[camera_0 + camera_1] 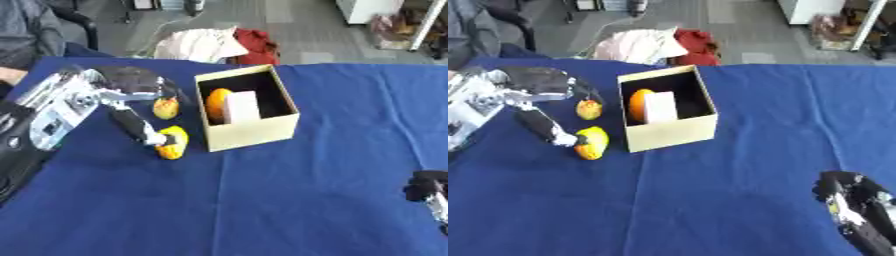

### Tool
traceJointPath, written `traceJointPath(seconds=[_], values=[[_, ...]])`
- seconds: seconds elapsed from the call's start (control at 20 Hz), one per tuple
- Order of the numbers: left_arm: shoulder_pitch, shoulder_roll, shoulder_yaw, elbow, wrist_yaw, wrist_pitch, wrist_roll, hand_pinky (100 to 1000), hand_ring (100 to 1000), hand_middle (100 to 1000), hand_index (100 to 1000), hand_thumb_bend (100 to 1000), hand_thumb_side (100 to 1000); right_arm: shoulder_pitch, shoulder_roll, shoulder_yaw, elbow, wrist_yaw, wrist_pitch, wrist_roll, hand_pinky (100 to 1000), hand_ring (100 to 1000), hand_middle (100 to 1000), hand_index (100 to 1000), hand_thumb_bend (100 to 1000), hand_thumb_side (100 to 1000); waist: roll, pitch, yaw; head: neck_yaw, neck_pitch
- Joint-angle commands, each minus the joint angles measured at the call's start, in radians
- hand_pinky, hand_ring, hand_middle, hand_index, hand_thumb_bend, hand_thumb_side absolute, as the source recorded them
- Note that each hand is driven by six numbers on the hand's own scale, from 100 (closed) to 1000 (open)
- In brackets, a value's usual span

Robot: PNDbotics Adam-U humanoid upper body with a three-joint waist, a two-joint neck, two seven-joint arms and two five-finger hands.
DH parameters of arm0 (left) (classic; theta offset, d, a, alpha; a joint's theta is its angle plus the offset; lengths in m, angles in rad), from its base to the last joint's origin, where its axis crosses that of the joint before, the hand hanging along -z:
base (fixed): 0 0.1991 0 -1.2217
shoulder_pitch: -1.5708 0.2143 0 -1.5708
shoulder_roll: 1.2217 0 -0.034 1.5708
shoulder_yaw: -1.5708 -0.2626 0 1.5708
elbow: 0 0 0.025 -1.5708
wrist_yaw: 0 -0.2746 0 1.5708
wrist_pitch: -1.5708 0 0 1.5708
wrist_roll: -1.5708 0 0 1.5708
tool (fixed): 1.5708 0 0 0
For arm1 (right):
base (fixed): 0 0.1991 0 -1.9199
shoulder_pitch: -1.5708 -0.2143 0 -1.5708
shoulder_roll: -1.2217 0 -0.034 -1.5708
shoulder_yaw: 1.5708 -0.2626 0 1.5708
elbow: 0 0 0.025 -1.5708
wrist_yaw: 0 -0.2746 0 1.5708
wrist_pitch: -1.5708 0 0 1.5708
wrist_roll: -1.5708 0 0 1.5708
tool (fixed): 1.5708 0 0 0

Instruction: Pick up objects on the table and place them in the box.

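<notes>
Right hand (855,205) idle at lower right corner, fingers can't be made out. Left hand (131,107) over the blue bench (289,200), fingers spread open, one above a yellow fruit (172,142) just left of the box (249,130). Second yellow-red fruit (165,108) behind it. Box holds an orange item (216,102) and a white block (242,107).

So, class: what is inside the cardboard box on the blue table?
Inside the cardboard box lie an orange round fruit and a white block leaning against it. The near wall hides the box floor and their lower parts.
</notes>
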Motion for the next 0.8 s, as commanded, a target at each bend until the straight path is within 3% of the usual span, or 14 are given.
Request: traceJointPath(seconds=[0.05,0.6,0.8], values=[[0.010,0.050,0.018,-0.024,0.016,0.018,-0.021,838,781,809,916,407,718,-0.008,-0.019,-0.009,-0.014,0.005,-0.002,-0.001,634,635,590,692,100,447,0.007,-0.012,0.002,-0.002,-0.011],[-0.011,-0.059,-0.027,0.172,-0.156,0.038,0.053,829,771,799,903,442,611,-0.009,-0.018,-0.008,-0.011,0.003,-0.001,-0.001,634,635,590,693,100,446,-0.001,-0.013,0.001,0.000,-0.011],[-0.019,-0.097,-0.031,0.227,-0.192,0.030,0.106,812,737,757,868,396,500,-0.009,-0.017,-0.007,-0.011,0.002,-0.001,0.000,634,635,590,693,100,450,-0.001,-0.012,-0.001,0.000,-0.010]])
